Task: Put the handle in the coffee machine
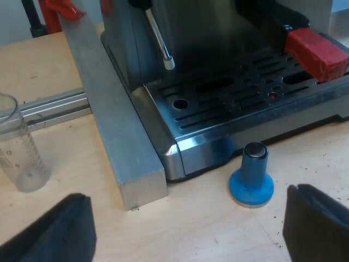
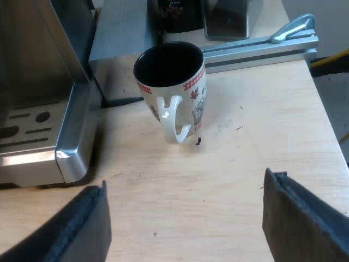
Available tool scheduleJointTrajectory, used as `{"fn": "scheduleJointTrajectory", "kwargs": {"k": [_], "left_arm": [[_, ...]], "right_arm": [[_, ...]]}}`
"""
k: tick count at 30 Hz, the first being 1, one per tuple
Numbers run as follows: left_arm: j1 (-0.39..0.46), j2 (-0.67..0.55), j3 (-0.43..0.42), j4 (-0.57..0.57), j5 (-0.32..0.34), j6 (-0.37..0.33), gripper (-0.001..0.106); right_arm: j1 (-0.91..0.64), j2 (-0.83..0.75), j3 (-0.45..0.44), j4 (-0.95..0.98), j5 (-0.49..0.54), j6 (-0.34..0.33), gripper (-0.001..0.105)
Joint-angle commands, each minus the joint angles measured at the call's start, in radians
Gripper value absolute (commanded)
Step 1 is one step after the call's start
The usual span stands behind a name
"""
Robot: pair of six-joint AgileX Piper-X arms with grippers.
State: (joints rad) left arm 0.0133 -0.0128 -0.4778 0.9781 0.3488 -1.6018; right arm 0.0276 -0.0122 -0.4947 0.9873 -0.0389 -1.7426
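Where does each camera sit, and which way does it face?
Left wrist view: on the left arm, facing down past the open left gripper at a blue tamper before the steel espresso machine and its red-ended handle.
Right wrist view: on the right arm, facing down past the open right gripper at a white patterned mug.
Shared: the machine, the wooden table.

Tamper (image 1: pixel 251 183) blue, top dark. Handle (image 1: pixel 316 52) red at end. Espresso machine (image 1: pixel 218 109) brushed silver. Mug (image 2: pixel 174 87) white, black inside, red checked rim band, red leaf print. Table (image 2: pixel 218 180) pale wood.
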Motion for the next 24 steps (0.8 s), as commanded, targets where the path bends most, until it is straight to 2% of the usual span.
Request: {"fn": "scheduleJointTrajectory", "kwargs": {"k": [1,18,24], "left_arm": [[0.002,-0.133,-0.007,-0.018,-0.009,-0.002,0.073],[0.002,-0.133,-0.007,-0.018,0.006,-0.002,0.073],[0.002,-0.133,-0.007,-0.02,0.041,-0.002,0.073]], "right_arm": [[0.002,-0.039,-0.005,-0.006,-0.01,-0.004,0.062],[0.002,-0.039,-0.005,-0.006,-0.01,-0.004,0.062],[0.002,-0.039,-0.005,-0.006,-0.01,-0.004,0.062]]}}
